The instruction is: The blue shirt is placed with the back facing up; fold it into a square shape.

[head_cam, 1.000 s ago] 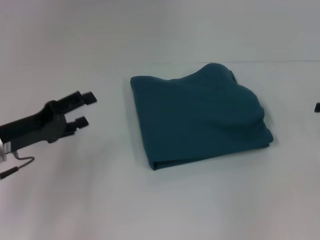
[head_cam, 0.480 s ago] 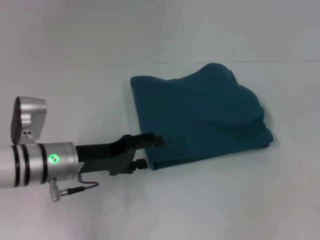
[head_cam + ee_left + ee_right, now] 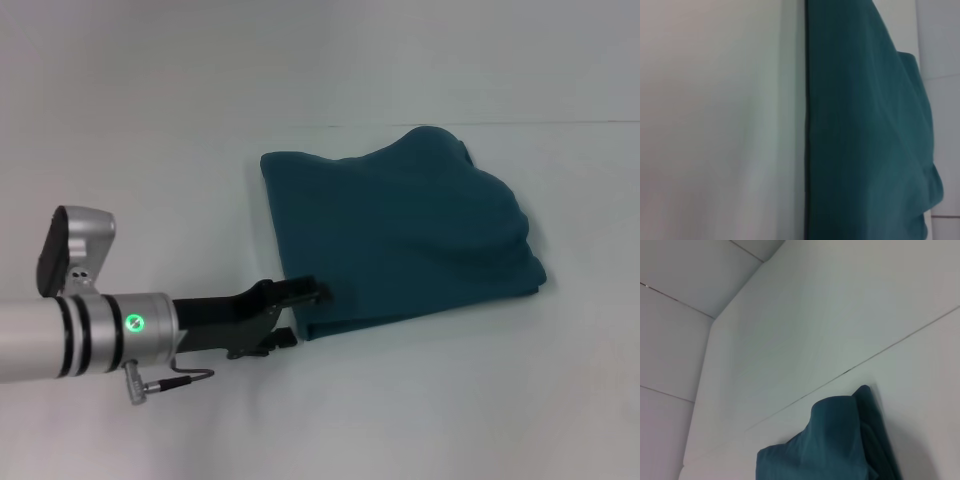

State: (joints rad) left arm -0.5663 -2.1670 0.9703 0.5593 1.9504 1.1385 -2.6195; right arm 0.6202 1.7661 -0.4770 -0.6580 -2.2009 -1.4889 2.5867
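Left gripper sits at the near-left corner of the folded blue shirt, fingers parted around its edge; the shirt lies mid-bench, toward the far edge.

- We saw soft, even, fairly bright light in the head view, with no glare on the white table.
- Only a faint shadow lay under the left gripper and along the near edge of the blue shirt beside it.
- The left wrist view was blurred, and a dark shadow line ran down the shirt's edge.
- The right wrist view was dimmer and greyer.
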